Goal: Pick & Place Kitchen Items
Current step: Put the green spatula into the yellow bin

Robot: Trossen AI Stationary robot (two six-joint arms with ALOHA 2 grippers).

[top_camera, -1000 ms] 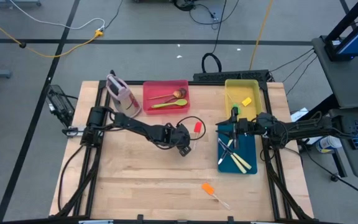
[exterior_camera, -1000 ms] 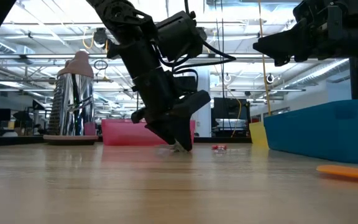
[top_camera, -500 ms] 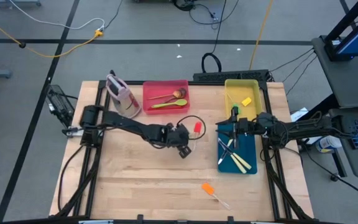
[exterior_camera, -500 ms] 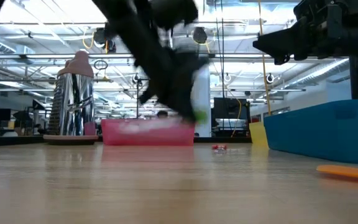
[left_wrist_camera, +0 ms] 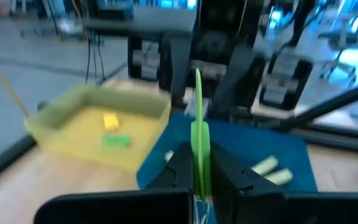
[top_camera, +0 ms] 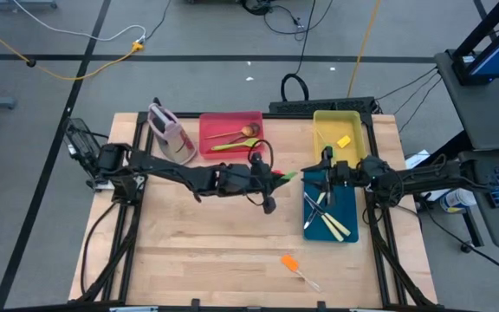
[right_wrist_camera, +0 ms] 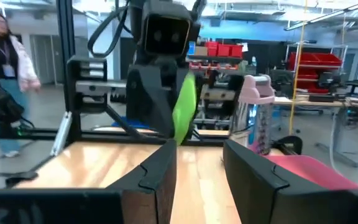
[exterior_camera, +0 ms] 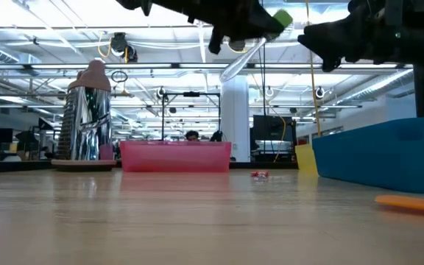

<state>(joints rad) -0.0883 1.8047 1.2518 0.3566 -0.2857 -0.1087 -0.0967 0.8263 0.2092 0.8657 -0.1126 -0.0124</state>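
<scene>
1. Green-headed spatula [top_camera: 288, 176] is what we follow here: it is lifted off the surface [top_camera: 206, 251], held between the red tray [top_camera: 230, 120] and the blue tray [top_camera: 347, 201], close to the blue one.
2. We see the left tool [top_camera: 277, 178] closed on this spatula. In the left wrist view the green head [left_wrist_camera: 198, 140] stands up between the two dark fingers, and in the low view the clear handle [exterior_camera: 243, 59] hangs down at a slant, so we judge that the grip is near the head.
3. We think it is carried high so that it can be handed to the right tool.
4. The right tool [top_camera: 326, 159] waits above the far end of the blue tray, with its fingers apart and nothing between them; it seems to stay there so that it can take the spatula from the left tool.
5. The trays appear to sort the items: spoons [top_camera: 232, 139] lie in the red tray, cream-handled knives [top_camera: 337, 225] and other slim pieces in the blue tray, small kitchen items in the yellow tray [top_camera: 321, 130].
6. One orange-headed spatula [top_camera: 296, 269] lies alone on the surface, near its front edge, not yet sorted.
7. The pink-and-grey container [top_camera: 171, 132] stands beside the red tray.
</scene>
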